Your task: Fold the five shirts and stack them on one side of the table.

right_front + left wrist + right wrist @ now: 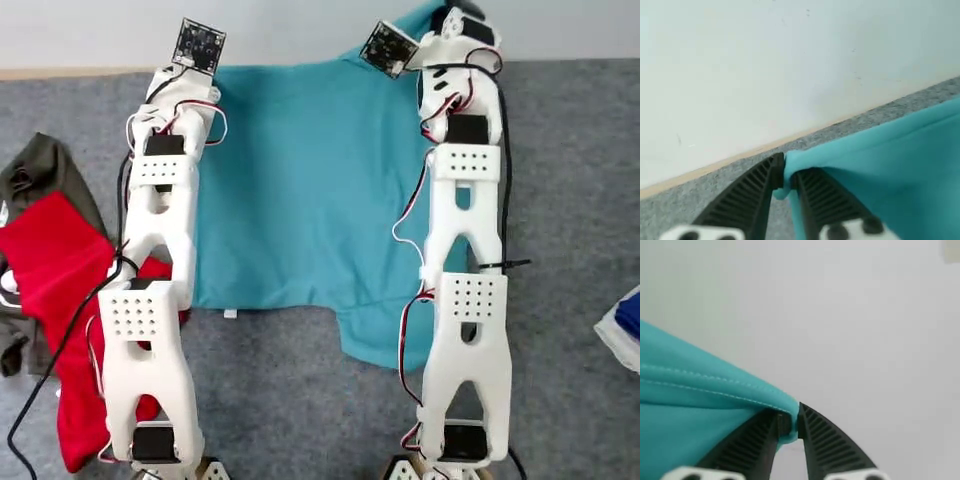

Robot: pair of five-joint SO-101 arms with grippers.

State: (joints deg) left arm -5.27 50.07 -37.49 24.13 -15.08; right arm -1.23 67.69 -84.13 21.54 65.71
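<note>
A teal shirt (pixel 310 190) lies spread on the grey table between the two arms, its far edge lifted near the wall. My left gripper (pixel 785 175) is shut on the shirt's far left corner (pixel 880 165) close to the table's back edge. My right gripper (pixel 790 422) is shut on the shirt's hemmed edge (pixel 700 405), held up in front of the wall. In the high view the left arm (pixel 165 190) stands along the shirt's left side and the right arm (pixel 465 200) along its right side.
A red shirt (pixel 50 270) lies over a dark olive shirt (pixel 35 170) at the table's left edge. A blue and white garment (pixel 625 325) pokes in at the right edge. The pale wall (pixel 765 65) runs along the table's far edge.
</note>
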